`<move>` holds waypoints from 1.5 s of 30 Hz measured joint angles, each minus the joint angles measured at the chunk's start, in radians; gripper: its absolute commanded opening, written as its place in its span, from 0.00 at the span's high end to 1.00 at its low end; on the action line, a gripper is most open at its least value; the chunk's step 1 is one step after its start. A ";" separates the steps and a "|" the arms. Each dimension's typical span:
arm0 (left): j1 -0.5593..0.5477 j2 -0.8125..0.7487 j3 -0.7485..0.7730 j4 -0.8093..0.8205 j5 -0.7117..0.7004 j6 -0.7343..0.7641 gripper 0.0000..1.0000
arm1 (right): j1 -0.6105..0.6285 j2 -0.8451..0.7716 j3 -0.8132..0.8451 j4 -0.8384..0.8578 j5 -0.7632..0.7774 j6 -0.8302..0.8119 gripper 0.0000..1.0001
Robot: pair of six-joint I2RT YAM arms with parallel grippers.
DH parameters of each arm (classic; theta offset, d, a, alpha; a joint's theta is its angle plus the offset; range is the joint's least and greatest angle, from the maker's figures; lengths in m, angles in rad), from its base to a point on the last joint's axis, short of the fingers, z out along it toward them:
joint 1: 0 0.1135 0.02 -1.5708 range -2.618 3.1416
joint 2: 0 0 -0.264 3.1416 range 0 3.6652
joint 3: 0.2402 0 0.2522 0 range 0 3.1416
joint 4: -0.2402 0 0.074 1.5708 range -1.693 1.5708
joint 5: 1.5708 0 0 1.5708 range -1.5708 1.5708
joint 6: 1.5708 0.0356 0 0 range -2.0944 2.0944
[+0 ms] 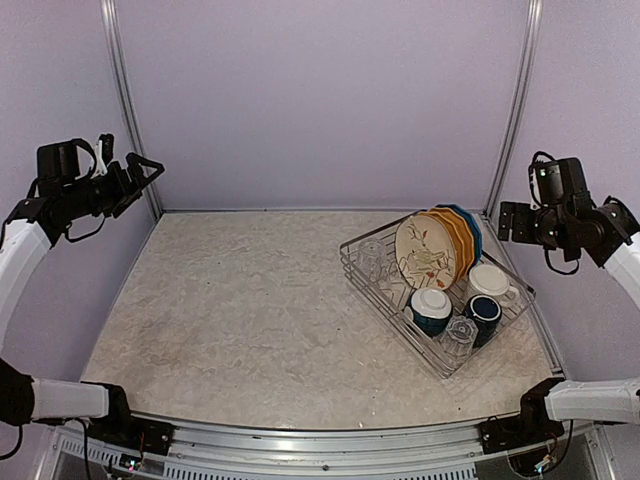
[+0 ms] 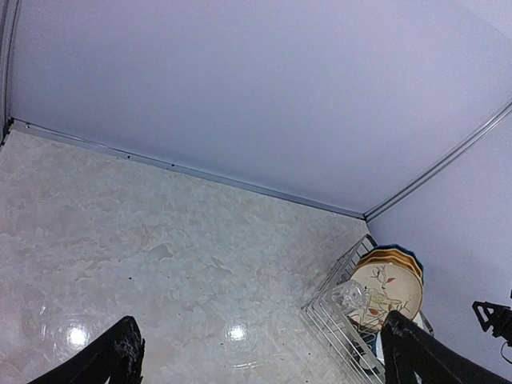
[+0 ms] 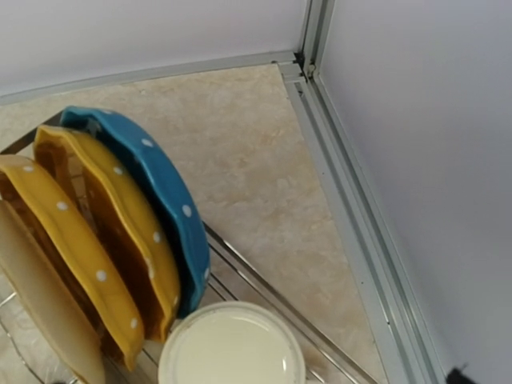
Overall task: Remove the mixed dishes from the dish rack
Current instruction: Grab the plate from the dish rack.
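Left gripper (image 1: 145,172) is raised at the left wall, its fingers (image 2: 120,352) spread wide with nothing between them. The large silver wire dish rack (image 1: 348,258) sits well off to its right, low on the beige marbled tabletop (image 1: 230,310).

Right gripper (image 1: 512,222) hangs just right of the rack and above it. Its fingers are open and empty.

Below it and to its left, upright in the tines, are the blue white-dotted plate (image 3: 152,184), the orange plates (image 3: 120,240) and the cream floral plate (image 1: 425,252). The cream mug (image 3: 232,348), navy mug (image 1: 484,312), teal bowl (image 1: 431,305) and two clear glasses (image 1: 460,333) lie in the basket.
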 measured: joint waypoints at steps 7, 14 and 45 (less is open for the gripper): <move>-0.001 0.032 0.012 -0.017 -0.001 0.000 0.01 | -0.003 0.001 -0.035 0.022 -0.002 0.013 0.00; -0.043 0.053 0.019 -0.037 -0.026 0.003 0.01 | -0.004 0.078 -0.101 0.057 -0.129 0.012 0.00; -0.443 0.269 0.115 -0.170 -0.114 0.028 0.01 | -0.009 0.418 -0.066 0.315 -0.430 -0.148 0.37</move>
